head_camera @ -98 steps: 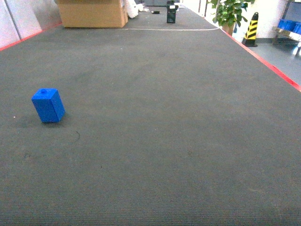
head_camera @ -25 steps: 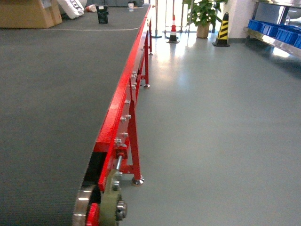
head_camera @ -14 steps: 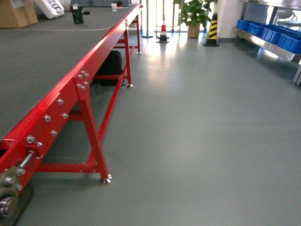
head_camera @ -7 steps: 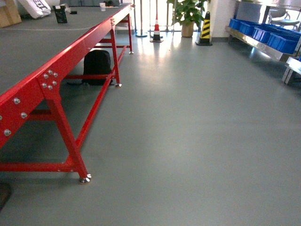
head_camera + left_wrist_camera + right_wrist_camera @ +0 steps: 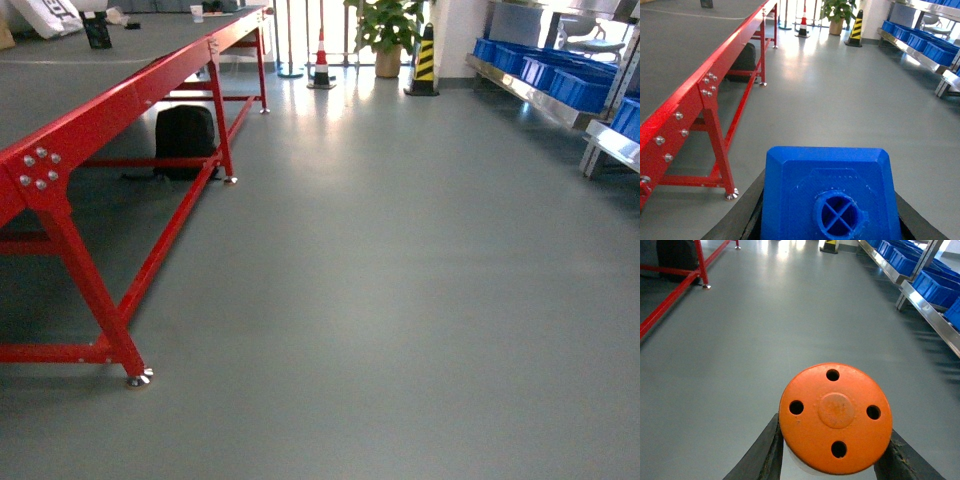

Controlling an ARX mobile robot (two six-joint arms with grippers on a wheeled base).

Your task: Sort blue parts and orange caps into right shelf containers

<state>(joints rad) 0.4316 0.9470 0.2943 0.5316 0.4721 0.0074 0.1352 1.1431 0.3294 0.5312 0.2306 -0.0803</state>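
The red conveyor frame (image 5: 120,100) is seen at left; well to its right, across bare floor, the shelf (image 5: 560,105) carries blue crates (image 5: 580,88). A blue part (image 5: 830,195) is clamped in the left gripper (image 5: 827,220), an orange cap (image 5: 835,418) in the right gripper (image 5: 832,455).

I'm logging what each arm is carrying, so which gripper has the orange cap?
The right gripper holds the orange cap, round with four dark holes in its top. The left gripper holds the blue part instead.
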